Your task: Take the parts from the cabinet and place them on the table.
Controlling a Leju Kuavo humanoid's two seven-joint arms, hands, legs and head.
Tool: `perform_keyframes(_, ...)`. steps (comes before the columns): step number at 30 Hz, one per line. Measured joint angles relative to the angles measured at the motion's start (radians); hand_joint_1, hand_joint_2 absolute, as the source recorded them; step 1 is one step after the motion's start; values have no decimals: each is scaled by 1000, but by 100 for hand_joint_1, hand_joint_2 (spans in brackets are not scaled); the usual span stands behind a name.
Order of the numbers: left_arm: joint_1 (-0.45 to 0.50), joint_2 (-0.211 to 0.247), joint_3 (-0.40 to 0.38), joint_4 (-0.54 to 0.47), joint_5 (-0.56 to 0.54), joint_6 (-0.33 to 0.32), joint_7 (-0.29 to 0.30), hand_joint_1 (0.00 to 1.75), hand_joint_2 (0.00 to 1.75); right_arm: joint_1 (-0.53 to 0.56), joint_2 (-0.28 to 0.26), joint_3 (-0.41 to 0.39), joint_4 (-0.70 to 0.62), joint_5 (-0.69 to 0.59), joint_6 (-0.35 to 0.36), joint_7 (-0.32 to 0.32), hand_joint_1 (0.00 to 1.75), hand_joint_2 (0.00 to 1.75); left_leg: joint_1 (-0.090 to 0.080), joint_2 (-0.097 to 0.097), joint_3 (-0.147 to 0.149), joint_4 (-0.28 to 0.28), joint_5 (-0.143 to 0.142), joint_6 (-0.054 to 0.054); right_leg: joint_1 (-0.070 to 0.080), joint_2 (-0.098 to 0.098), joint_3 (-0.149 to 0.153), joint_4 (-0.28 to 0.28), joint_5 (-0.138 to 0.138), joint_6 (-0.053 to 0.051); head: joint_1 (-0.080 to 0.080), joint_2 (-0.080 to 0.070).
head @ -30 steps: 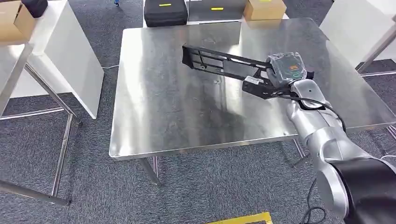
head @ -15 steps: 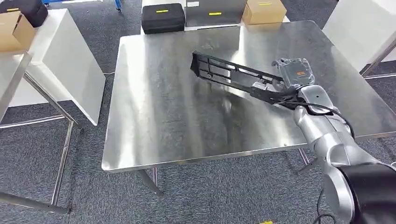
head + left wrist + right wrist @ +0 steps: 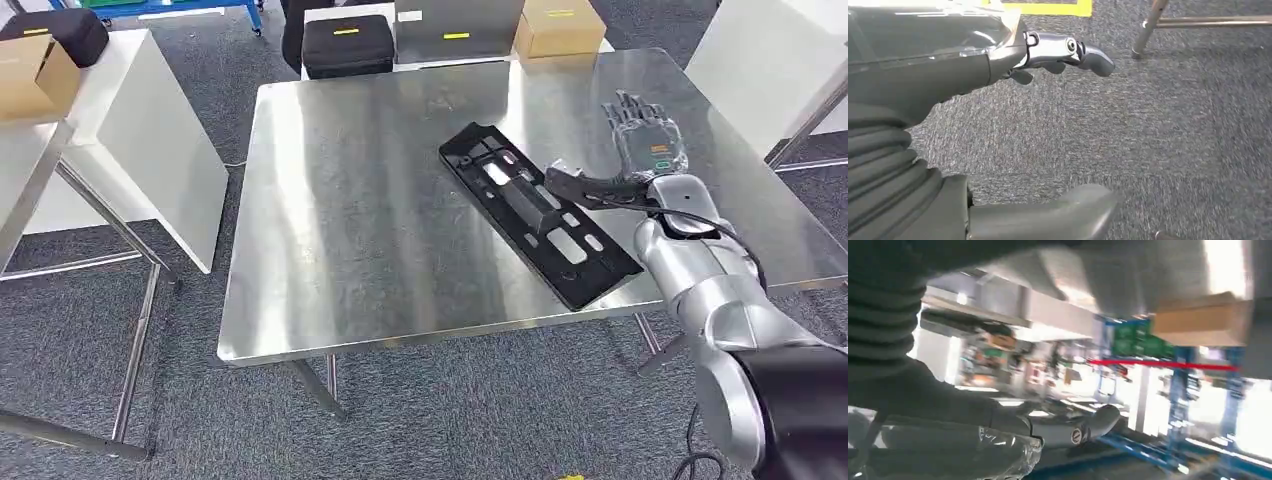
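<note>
While the long black part (image 3: 540, 213) lies flat on the steel table (image 3: 370, 230), the right hand (image 3: 648, 143) hovers beside it, fingers spread, holding nothing; the left hand (image 3: 998, 120) hangs empty over carpet (image 3: 1173, 125).

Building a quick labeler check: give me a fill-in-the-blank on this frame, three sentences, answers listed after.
1. The black plastic part lies flat on the steel ____.
2. The right hand above the table has its fingers ____ and holds nothing.
3. The left hand hangs over grey ____.

Missing words: table; spread; carpet
</note>
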Motion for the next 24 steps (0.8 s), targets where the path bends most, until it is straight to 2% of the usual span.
perform_keyframes(2, 0, 0, 6, 0, 1, 0, 0, 0, 0, -15, -10, -6, 5, 9, 22, 46, 0, 0, -1, 0, 0, 0, 0, 0, -1, 0, 0, 0, 0, 0, 0, 0)
perform_keyframes(5, 0, 0, 10, 0, 1, 1, 1, 0, 0, -26, -25, -15, 7, 22, 17, 79, 0, 0, -2, 1, 0, 1, 0, 0, -2, 0, 0, 0, 0, 0, 0, 0)
perform_keyframes(9, 0, 0, 18, 0, 1, 1, 2, 0, 0, -39, -50, -31, 11, 37, 13, 170, 0, 0, -4, 1, 1, 1, 0, 0, -3, 0, 0, 0, 0, 0, 0, 0)
perform_keyframes(11, 1, 0, 23, 0, 1, 1, 2, 0, 0, -50, -76, -48, 14, 36, 15, 224, 0, 0, -5, 0, 1, 1, 0, 0, -3, -1, 0, 0, 0, 0, 0, 0)
perform_keyframes(13, 3, 0, 27, 0, 1, 1, 2, 0, 0, -63, -98, -63, 16, 43, 17, 239, 0, 0, -5, 1, -1, 1, -2, 2, -4, 0, 0, -1, 0, 0, -1, 0)
perform_keyframes(16, 3, -1, 34, 0, 1, 0, 3, 0, 0, -72, -128, -68, 18, 92, -9, 319, 0, 0, -7, 1, 1, 1, -4, 5, -5, 0, 0, -1, 0, 1, 0, 0)
perform_keyframes(19, 5, -6, 41, 0, 12, 2, 11, 0, 0, -82, -193, -76, 18, 109, -84, 335, 0, 0, -8, -1, 2, 2, -3, 5, -5, -2, 0, -2, -2, 3, 0, 0)
perform_keyframes(21, 10, -16, 51, 0, 19, 4, 20, 0, 0, -91, -253, -87, 17, 106, -144, 313, 0, 0, -8, -3, 1, 2, -4, 7, -6, -4, 2, -2, -2, 4, -1, 0)
perform_keyframes(24, 13, -28, 58, 0, 20, 6, 23, 0, 0, -96, -314, -104, 17, 99, -181, 290, 0, 0, -8, -4, 0, 2, -6, 9, -7, -3, 2, -1, -2, 4, -1, 0)
